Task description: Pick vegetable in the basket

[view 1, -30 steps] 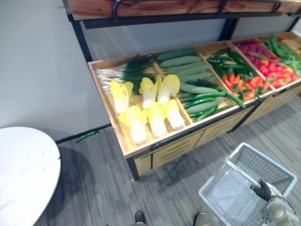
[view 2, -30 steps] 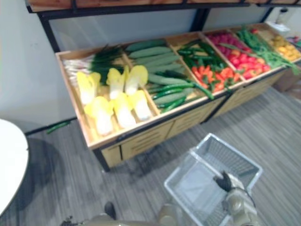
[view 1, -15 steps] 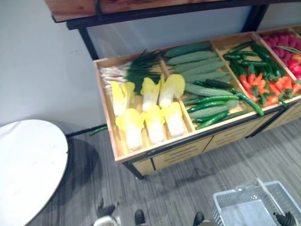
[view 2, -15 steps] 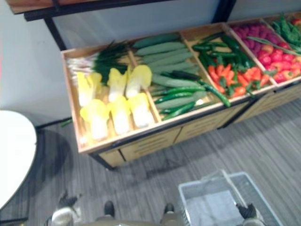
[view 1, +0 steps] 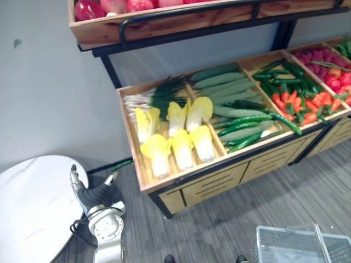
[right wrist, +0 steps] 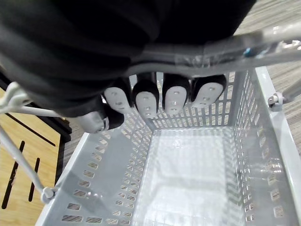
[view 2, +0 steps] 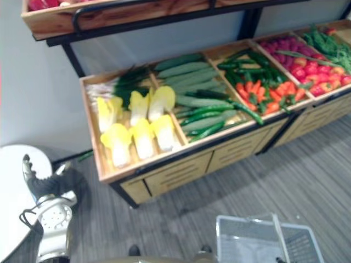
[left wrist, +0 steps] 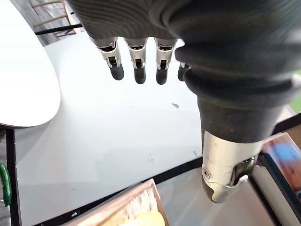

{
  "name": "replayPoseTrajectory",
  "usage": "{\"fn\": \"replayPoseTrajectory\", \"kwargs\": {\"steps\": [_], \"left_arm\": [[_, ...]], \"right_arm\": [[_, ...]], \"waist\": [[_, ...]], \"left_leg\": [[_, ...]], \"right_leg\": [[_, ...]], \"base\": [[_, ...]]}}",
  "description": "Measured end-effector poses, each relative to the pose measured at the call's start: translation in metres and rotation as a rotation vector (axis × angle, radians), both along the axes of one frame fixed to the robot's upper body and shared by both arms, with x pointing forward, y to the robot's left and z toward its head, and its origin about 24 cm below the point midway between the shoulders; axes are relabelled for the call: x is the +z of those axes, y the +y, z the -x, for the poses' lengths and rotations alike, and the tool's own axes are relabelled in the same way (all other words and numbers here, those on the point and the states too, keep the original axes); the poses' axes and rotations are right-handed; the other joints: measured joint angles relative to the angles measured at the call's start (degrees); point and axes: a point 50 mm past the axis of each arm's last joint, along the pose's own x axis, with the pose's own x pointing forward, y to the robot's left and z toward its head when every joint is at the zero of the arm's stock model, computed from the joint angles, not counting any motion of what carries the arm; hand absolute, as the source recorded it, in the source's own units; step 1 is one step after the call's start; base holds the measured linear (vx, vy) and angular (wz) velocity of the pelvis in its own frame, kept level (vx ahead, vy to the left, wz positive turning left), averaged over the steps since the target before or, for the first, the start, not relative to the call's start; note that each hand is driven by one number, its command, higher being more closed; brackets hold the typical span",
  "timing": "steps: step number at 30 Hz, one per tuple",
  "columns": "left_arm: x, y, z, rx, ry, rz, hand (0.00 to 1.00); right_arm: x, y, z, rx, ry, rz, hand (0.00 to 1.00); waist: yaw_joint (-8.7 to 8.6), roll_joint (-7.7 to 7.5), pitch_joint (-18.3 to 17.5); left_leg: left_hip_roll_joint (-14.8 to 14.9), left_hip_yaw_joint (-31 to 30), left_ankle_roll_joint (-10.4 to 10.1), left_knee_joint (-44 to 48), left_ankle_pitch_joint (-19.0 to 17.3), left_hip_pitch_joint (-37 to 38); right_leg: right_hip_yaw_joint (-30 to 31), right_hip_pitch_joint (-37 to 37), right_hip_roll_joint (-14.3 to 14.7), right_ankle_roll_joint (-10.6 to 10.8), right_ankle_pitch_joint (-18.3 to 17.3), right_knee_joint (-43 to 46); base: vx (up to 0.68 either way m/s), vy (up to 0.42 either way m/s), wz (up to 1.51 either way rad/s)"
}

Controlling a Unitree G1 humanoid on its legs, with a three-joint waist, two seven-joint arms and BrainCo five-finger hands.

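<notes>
Vegetables fill the wooden stand (view 1: 214, 185) against the grey wall (view 1: 44, 82), sorted into compartments. The leftmost compartment holds spring onions (view 1: 156, 93) at the back and pale yellow cabbages (view 1: 181, 148) in two rows in front of them. The next compartment to the right holds long pale green gourds (view 1: 219, 82) at the back and dark cucumbers (view 1: 241, 118) toward the front rail. Beyond that lie green peppers (view 1: 285, 76) behind a heap of red and orange ones (view 1: 307, 107). A further bin of red produce (view 1: 323, 60) follows at the right edge. One small green vegetable (view 1: 122, 164) lies on the floor (view 1: 230, 219) by the wall, just beside the stand's left leg. An upper shelf (view 1: 164, 22) above the stand carries red fruit (view 1: 88, 10).

The left robot hand (view 1: 92, 192) is raised in the air between the round white table (view 1: 33, 203) and the left end of the stand, touching neither. Its fingers (left wrist: 136, 61) are straight and its thumb stands apart, so it is open.

The right robot hand (right wrist: 141, 94) has its fingers curled round the handle (right wrist: 273, 34) of the white perforated basket (view 1: 285, 249), gripping it from above. The basket hangs low at the robot's right, over the grey floor. It is in front of the stand and well apart from the vegetables, which all lie in the stand or on the floor.
</notes>
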Motion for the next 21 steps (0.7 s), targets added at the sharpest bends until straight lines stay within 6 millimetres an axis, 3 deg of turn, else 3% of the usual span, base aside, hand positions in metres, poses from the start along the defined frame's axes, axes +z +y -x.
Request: {"fn": "replayPoseTrajectory", "kwargs": {"steps": [7, 12, 15, 21], "left_arm": [[0.000, -0.013, -0.020, -0.058, -0.010, 0.023, 0.00], [-0.005, -0.019, -0.041, -0.083, 0.029, 0.046, 0.00], [-0.011, -0.015, -0.043, -0.062, 0.056, 0.047, 0.00], [-0.015, -0.016, -0.046, -0.051, 0.069, 0.070, 0.00]], "right_arm": [[-0.003, 0.009, -0.011, 0.108, 0.022, -0.010, 1.00], [-0.002, 0.016, -0.028, 0.199, -0.001, -0.002, 1.00], [-0.001, 0.021, -0.041, 0.246, -0.018, -0.003, 1.00], [-0.001, 0.025, -0.047, 0.286, -0.023, -0.001, 1.00]], "waist": [[-1.25, -0.10, -0.79], [-1.78, -1.28, -0.65], [-2.95, -1.50, -0.54], [-2.98, -1.89, -0.10]], "left_leg": [[0.16, 3.12, -0.34, 0.32, -0.46, 0.14], [0.14, 5.17, -0.34, 0.32, -0.48, 1.33], [0.13, 6.40, -0.43, 0.32, -0.55, 1.62], [0.55, 7.66, -0.77, 0.31, -1.80, 1.79]], "right_leg": [[3.33, -1.41, 0.68, -0.47, 2.14, -1.48], [5.38, -1.52, 0.86, -0.52, 2.18, -2.00], [6.49, -2.07, 0.97, -0.87, 2.42, -2.06], [7.33, -2.65, 1.43, -0.81, 3.09, -2.65]], "base": [[0.12, 0.001, -0.25], [0.10, -0.006, -0.23], [0.03, -0.002, -0.18], [-0.03, -0.001, -0.13]]}}
